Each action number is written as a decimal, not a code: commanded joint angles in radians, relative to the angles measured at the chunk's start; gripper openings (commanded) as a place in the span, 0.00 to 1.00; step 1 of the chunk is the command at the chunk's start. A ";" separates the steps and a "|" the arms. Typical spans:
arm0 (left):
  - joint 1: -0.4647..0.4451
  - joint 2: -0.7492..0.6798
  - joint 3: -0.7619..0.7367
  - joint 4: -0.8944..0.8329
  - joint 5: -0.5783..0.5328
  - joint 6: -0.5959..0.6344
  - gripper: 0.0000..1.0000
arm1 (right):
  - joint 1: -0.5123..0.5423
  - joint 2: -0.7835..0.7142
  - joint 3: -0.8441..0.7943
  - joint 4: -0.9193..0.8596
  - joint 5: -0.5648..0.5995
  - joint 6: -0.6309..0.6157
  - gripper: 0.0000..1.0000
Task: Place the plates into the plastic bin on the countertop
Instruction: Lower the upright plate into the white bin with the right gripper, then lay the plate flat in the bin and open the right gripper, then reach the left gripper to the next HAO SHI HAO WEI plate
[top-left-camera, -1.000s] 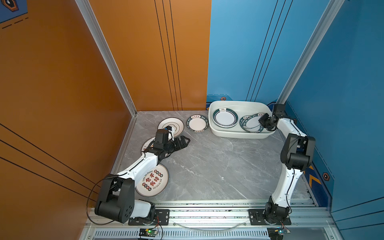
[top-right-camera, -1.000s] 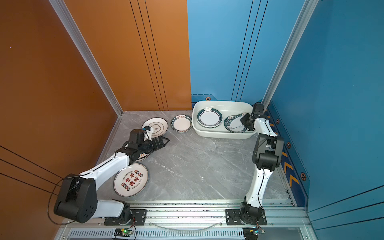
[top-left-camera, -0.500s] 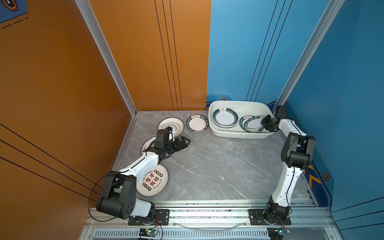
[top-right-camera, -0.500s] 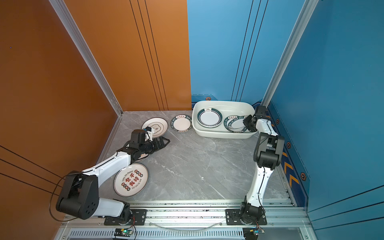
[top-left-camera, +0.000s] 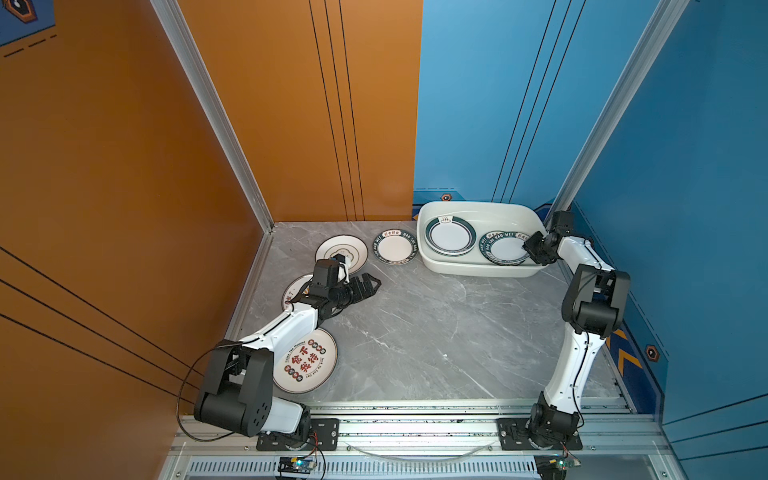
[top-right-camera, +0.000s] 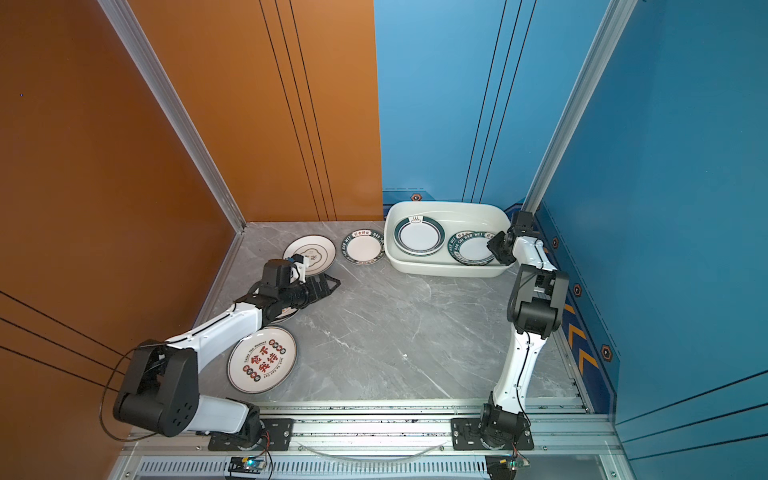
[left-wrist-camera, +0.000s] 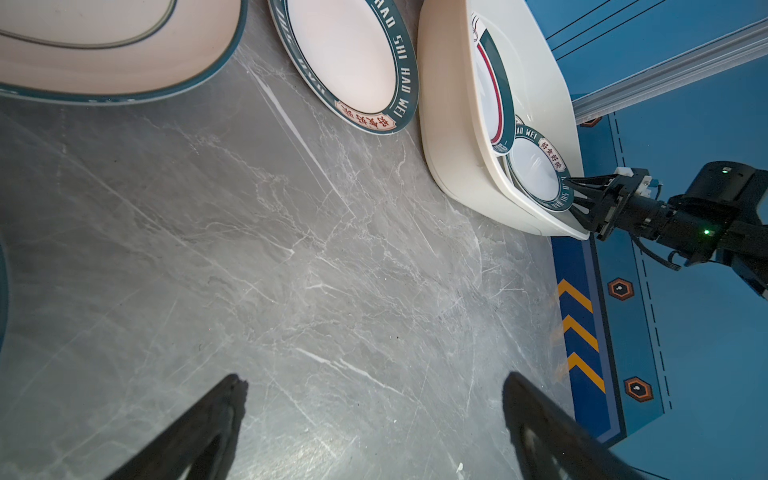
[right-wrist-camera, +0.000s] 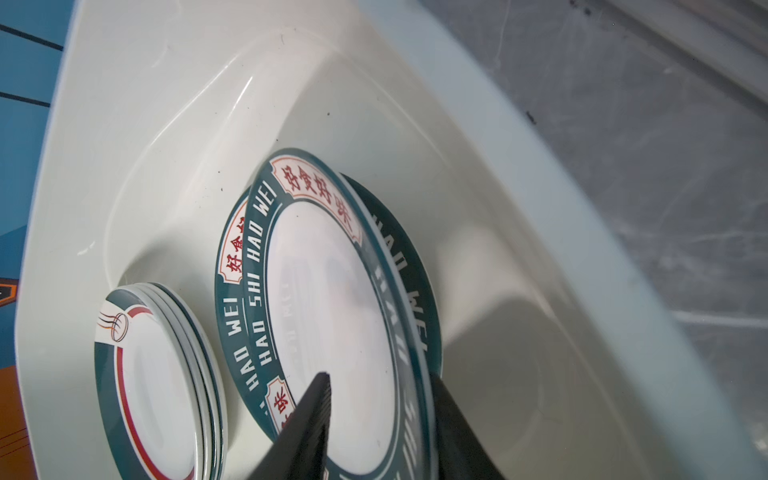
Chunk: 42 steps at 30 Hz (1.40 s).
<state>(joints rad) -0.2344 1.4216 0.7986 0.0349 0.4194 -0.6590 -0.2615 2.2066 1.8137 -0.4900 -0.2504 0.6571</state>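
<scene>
1. Presently, the task is judged past its halfway mark. Two stacks are seen inside the plastic bin (top-left-camera: 478, 204), which stands at the far right corner of the table (top-left-camera: 436, 332).
2. On the bin's left side, the red-lined plates (top-left-camera: 450, 236) are stacked flat; at least three rims are counted in the right wrist view. On its right side, the lettered plates (top-left-camera: 505, 249) are piled, at least two. The top lettered plate (right-wrist-camera: 332, 311) is set off-centre and slightly tilted on the one beneath.
3. Four plates are left on the table:
   - a loose lettered plate (top-left-camera: 395, 247) just beside the bin's left wall;
   - a quatrefoil plate (top-left-camera: 341, 253) beside that;
   - a half-hidden plate (top-left-camera: 296, 289), largely covered by the left arm (top-left-camera: 291, 324);
   - a large character plate (top-left-camera: 305, 360) near that arm's base.
4. Right hand (right-wrist-camera: 377, 375): it is reached over the bin's right end, with the rim of the top lettered plate between its jaws. The jaws are seen parted wider than the rim, so no clamp is recorded. The plate is judged to rest on the stack rather than to be carried.
5. Left hand (top-left-camera: 376, 284): it is held low over the table and pointed toward the middle. Its jaws are spread wide, with nothing between them.
6. To be done: the four outside plates are to be brought to the bin. The half-hidden plate and the quatrefoil plate lie nearest the left hand.
</scene>
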 joint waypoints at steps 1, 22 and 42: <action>0.008 0.003 -0.005 0.005 0.023 0.015 0.98 | 0.012 0.002 0.034 -0.061 0.058 -0.040 0.39; 0.008 0.009 -0.006 0.009 0.020 0.017 0.98 | 0.024 0.019 0.051 -0.090 0.070 -0.062 0.40; -0.094 0.331 0.161 0.166 -0.202 -0.214 1.00 | 0.133 -0.508 -0.412 0.130 0.058 -0.058 0.40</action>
<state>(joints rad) -0.3073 1.7130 0.9081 0.1623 0.2886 -0.8204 -0.1417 1.7226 1.4670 -0.3920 -0.2005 0.6022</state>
